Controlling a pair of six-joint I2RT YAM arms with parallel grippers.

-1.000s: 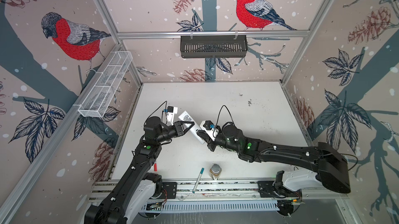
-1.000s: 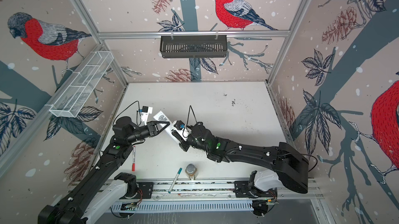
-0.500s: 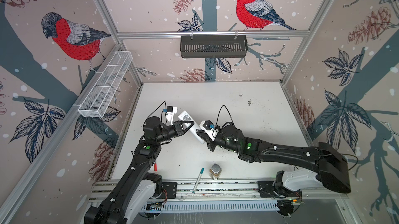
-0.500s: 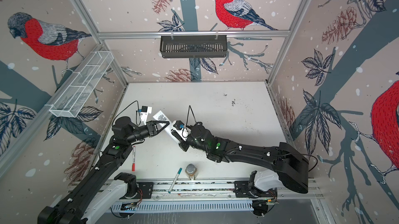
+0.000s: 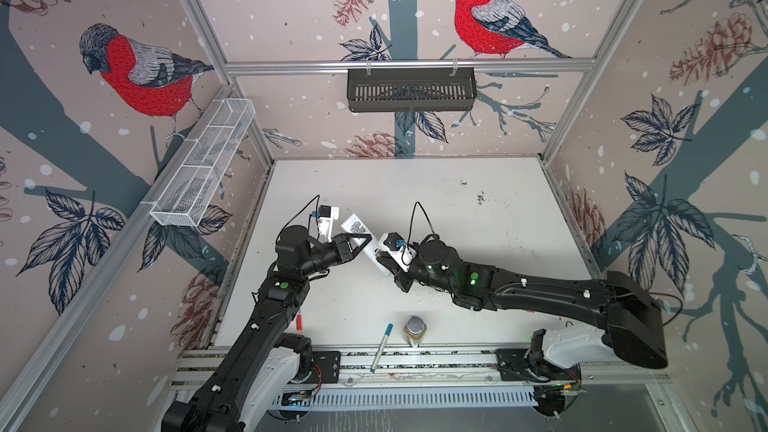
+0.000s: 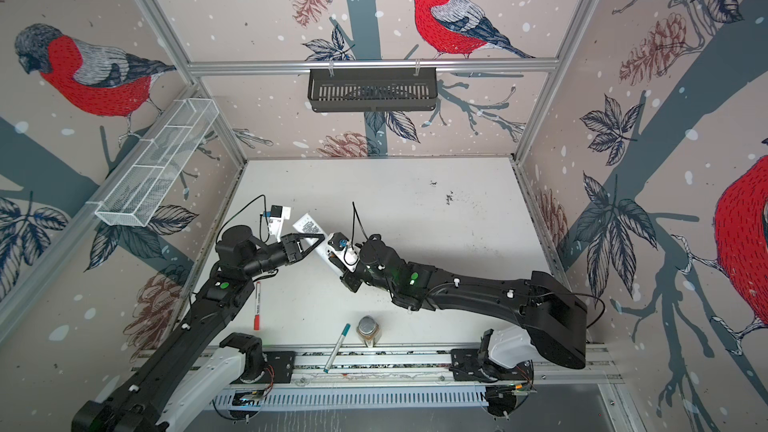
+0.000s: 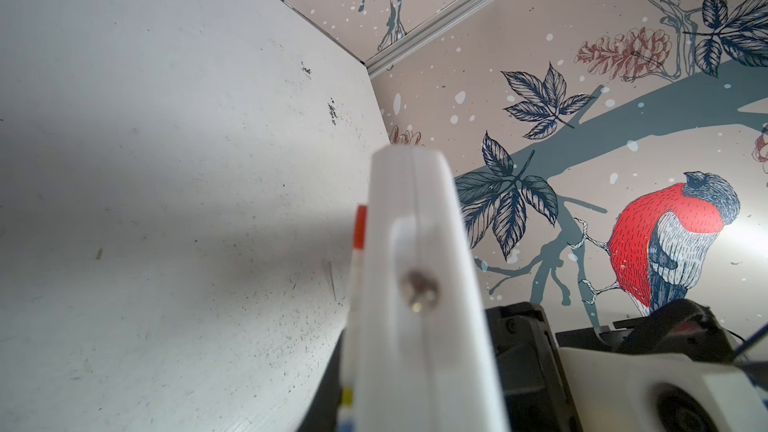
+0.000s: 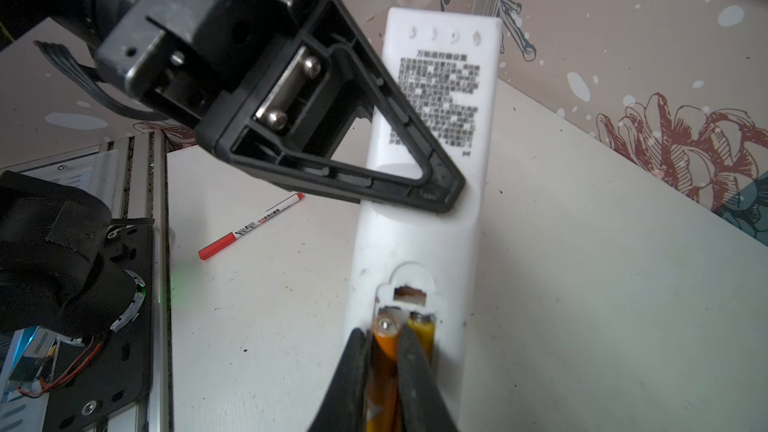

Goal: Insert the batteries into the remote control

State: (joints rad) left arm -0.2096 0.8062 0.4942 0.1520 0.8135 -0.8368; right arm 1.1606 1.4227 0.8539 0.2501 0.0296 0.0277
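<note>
Right wrist — right end effector (image 8: pixel 382 333) pinching battery (image 8: pixel 386 349), in remote control (image 8: pixel 419 234)

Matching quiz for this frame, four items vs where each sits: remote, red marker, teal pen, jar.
1 remote
2 red marker
3 teal pen
4 jar

A upright at table front edge
B clamped in left gripper
C flat on table, left side
D lying half onto front rail

Pairs: 1-B, 2-C, 3-D, 4-A
</note>
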